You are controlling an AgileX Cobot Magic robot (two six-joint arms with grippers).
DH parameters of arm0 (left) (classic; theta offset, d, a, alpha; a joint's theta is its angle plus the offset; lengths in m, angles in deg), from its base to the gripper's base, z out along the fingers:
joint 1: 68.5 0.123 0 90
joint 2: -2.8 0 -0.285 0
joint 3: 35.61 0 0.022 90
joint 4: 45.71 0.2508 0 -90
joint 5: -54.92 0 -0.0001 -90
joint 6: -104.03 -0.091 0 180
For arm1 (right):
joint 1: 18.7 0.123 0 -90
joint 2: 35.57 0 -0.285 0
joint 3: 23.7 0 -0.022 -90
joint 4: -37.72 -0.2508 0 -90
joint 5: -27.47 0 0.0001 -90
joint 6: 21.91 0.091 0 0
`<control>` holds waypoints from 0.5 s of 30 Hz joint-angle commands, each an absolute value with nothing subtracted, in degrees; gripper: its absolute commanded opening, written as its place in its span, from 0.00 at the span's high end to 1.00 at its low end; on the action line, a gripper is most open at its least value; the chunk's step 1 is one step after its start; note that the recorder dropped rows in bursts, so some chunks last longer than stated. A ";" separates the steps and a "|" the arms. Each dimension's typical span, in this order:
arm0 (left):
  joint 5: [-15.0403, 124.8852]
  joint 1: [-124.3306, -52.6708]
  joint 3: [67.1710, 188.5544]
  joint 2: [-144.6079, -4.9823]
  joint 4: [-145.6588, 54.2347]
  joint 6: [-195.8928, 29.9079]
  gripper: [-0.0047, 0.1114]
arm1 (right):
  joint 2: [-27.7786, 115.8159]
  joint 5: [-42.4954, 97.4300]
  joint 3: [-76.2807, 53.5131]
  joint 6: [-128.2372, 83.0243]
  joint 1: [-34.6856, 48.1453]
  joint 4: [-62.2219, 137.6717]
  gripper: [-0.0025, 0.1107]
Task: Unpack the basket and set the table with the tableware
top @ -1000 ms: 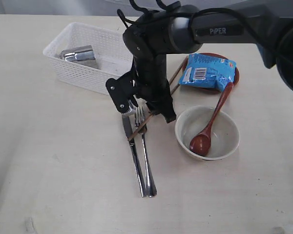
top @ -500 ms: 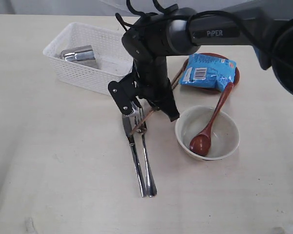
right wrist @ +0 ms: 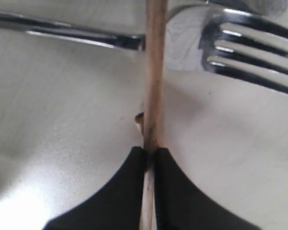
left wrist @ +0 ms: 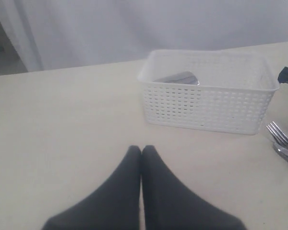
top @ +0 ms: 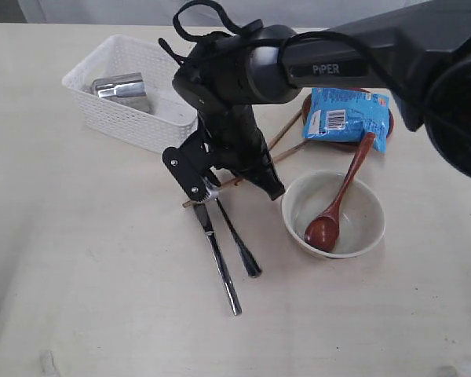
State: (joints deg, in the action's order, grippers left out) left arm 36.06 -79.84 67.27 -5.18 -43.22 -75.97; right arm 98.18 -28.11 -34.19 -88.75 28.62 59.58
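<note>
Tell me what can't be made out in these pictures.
Plate: exterior view, mostly covered by the blue packet.
Fork prongs and knife tip: exterior view, behind the right arm.
Cup: left wrist view, only its top shows above the basket wall.
Chopstick: right wrist view, pinched in the jaws; whether the second is too can't be told.

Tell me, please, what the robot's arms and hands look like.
The right arm is glossy dark grey and rounded, lettered PiPER in white, with black cables looped above its wrist. The left hand and right hand each have two matte black fingers tapering to tips.
</note>
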 commanded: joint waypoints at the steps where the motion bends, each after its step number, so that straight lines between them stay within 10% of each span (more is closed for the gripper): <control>1: 36.23 -79.70 67.17 -4.98 -42.95 -75.97 0.96 | 96.04 -28.54 -34.03 -88.57 28.89 59.92 0.98; 15: 36.23 -79.70 67.17 -4.98 -42.95 -75.97 0.96 | 84.41 -34.93 -34.03 -87.96 29.45 53.06 0.98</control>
